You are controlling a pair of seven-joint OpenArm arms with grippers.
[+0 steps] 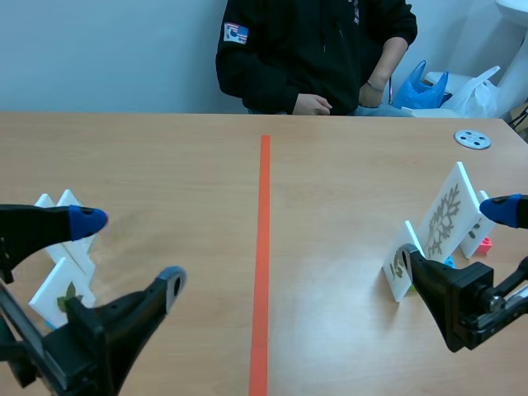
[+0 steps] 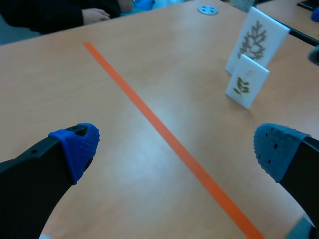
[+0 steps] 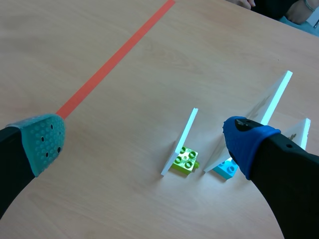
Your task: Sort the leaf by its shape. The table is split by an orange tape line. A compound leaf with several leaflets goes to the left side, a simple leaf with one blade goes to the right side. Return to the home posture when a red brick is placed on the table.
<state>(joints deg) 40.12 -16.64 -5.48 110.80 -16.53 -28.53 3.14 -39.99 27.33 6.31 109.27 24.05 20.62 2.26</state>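
Across the table (image 1: 165,157), the left gripper (image 1: 129,252) and right gripper (image 3: 144,139) both gape wide, holding nothing. Left of the tape line (image 1: 263,247), white cards (image 1: 59,290) sit half hidden behind the left gripper. Right of it, a tall card (image 1: 450,216) shows a grey branching leaf and a smaller card (image 1: 402,262) shows green leaflets. A third card (image 1: 476,237) is partly blocked.

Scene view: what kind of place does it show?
Probably a lab or office room set up for robot trials: a wooden table split by an orange tape line, white leaf cards propped on toy bricks, and a person seated across.
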